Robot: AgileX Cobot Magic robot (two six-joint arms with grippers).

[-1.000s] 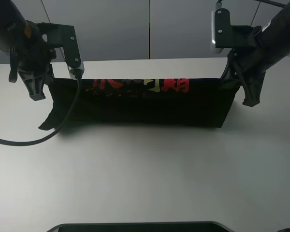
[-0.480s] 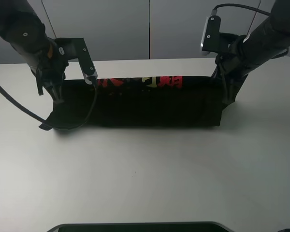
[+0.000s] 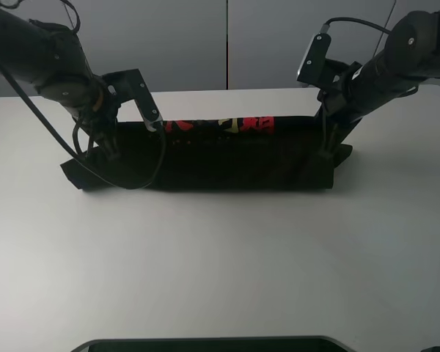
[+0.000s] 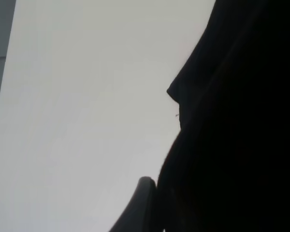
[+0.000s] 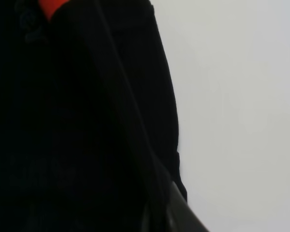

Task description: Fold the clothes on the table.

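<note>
The black shirt (image 3: pixel 227 158) lies as a long folded band across the upper middle of the white table (image 3: pixel 220 279). Its red and yellow print (image 3: pixel 242 125) shows along the top edge. The left gripper (image 3: pixel 106 147) is at the band's left end, and the right gripper (image 3: pixel 324 154) is at its right end, both still above the table. Both have their jaws closed tight on the cloth (the tips are hard to pick out, black on black). A cable (image 3: pixel 143 180) from the left arm loops over the shirt's left part.

In the left wrist view, dark cloth (image 4: pixel 241 121) fills the right side beside one finger (image 4: pixel 137 208), with bare table (image 4: pixel 87 96) on the left. In the right wrist view, cloth (image 5: pixel 63 121) fills the left, with a scrap of red print (image 5: pixel 50 7) at the top.
</note>
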